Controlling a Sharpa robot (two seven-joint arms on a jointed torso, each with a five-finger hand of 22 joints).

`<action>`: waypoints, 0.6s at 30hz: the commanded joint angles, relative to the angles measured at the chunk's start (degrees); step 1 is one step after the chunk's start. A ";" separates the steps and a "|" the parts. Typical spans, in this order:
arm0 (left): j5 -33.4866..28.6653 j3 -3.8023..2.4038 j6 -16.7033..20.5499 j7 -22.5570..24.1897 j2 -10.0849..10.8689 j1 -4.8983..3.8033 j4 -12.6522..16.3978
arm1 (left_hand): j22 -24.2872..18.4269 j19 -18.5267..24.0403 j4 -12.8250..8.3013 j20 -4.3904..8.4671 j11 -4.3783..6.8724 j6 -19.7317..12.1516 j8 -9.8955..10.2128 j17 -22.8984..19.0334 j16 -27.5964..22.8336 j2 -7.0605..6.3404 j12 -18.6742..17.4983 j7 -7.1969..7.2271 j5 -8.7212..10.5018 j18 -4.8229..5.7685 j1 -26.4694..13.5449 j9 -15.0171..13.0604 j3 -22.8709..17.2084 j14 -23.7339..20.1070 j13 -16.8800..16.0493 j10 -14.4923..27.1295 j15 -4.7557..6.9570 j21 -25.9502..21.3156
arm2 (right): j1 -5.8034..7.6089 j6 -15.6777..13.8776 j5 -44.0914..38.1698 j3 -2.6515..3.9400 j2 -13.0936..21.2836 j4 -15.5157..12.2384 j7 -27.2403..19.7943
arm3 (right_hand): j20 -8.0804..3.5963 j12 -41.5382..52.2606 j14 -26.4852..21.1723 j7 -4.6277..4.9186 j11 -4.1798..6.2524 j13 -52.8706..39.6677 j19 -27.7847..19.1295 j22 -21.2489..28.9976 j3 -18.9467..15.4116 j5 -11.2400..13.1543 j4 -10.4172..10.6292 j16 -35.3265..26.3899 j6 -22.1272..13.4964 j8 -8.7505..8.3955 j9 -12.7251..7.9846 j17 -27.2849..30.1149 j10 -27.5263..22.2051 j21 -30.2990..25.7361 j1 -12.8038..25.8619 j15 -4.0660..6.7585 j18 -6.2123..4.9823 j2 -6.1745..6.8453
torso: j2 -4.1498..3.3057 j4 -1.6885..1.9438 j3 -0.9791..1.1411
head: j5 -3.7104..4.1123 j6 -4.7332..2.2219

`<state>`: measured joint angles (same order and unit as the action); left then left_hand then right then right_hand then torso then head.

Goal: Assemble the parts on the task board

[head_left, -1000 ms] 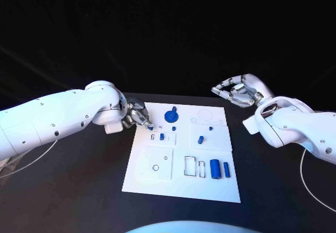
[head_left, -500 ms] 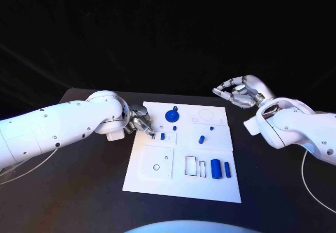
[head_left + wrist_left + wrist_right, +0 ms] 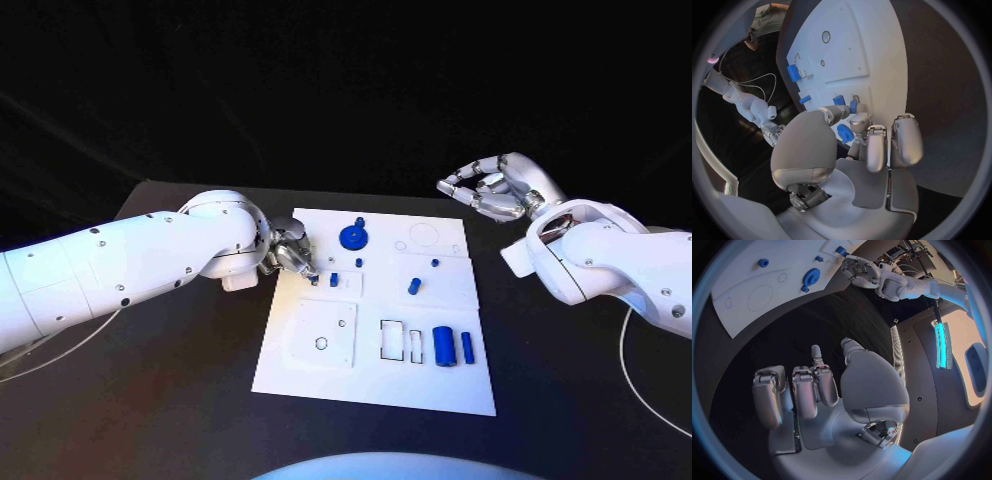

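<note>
A small blue part (image 3: 852, 106) sits pinched in the left hand's (image 3: 284, 250) fingers (image 3: 859, 121) over the board's (image 3: 339, 375) left edge, mid-table. Tilted entry could jam or drop it. The right hand (image 3: 490, 188) hovers off the board's far right corner, fingers curled, empty.

no readable text, labels, numbers or signs anywhere
</note>
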<state>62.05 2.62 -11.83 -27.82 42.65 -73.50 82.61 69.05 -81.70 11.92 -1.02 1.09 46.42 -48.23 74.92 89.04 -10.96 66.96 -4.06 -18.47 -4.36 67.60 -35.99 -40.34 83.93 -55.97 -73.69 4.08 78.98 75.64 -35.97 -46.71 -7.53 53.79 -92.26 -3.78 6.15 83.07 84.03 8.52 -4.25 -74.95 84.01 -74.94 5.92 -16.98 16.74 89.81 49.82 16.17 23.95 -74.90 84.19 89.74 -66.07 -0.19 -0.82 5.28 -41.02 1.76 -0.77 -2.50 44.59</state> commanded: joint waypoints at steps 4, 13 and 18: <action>1.39 0.03 -0.78 0.06 -0.46 0.09 -0.17 | 0.10 -0.45 -8.17 -0.07 0.04 0.39 -0.45 13.89 0.29 0.27 0.32 0.83 -0.07 0.07 -0.44 -0.21 -8.68 5.73 -0.22 -0.47 0.49 0.23 | -0.04 0.76 -0.20 0.00 -0.04 -0.07 -0.52 | -0.44 -0.26 5.97 0.00 0.41 -9.52 5.99 -15.06 -0.33 -0.22 -0.06 0.19 -0.29 0.37 0.05 -15.10 0.49 0.26 -0.62 0.45 0.82 -0.02 | 0.01 0.02 -0.04 | 0.02 0.04; 1.76 0.05 -2.30 -0.20 -0.58 0.11 -0.12 | 0.18 -0.48 -8.29 -0.04 0.09 0.42 -0.60 13.98 0.35 0.16 0.45 0.89 -0.02 0.09 -0.58 -0.22 -8.82 5.76 -0.33 -0.55 0.52 0.28 | -0.04 0.76 -0.16 0.00 0.01 -0.10 -0.55 | -0.44 -0.26 5.97 0.00 0.41 -9.52 5.99 -15.06 -0.33 -0.22 -0.06 0.19 -0.29 0.37 0.05 -15.10 0.49 0.26 -0.62 0.45 0.82 -0.02 | 0.02 0.03 -0.03 | 0.15 0.09; 2.01 0.06 -2.88 -0.33 -0.64 0.11 -0.06 | 0.24 -0.50 -8.37 -0.04 0.11 0.43 -0.66 14.06 0.39 0.10 0.51 0.92 -0.01 0.10 -0.60 -0.23 -8.88 5.78 -0.40 -0.59 0.53 0.31 | -0.04 0.75 -0.15 0.00 0.05 -0.13 -0.57 | -0.44 -0.26 5.97 0.00 0.41 -9.52 5.99 -15.06 -0.33 -0.22 -0.06 0.19 -0.29 0.37 0.05 -15.10 0.49 0.26 -0.62 0.45 0.82 -0.02 | 0.04 0.05 -0.05 | 0.12 0.20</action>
<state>63.38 2.69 -13.01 -28.08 42.15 -73.41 82.41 69.24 -81.70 12.08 -1.02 1.12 46.43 -48.56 74.92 89.13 -11.34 67.22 -4.05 -18.32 -4.37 67.22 -36.29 -40.50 84.09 -56.35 -73.85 4.23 78.97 75.63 -35.94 -46.66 -7.53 53.84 -92.31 -3.84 6.15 83.08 84.03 8.52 -4.09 -74.94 84.01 -74.92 5.92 -16.98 16.74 89.81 49.82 16.17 23.95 -74.94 84.03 89.74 -66.07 -0.19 -0.82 5.28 -40.99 1.81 -0.79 -2.36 44.73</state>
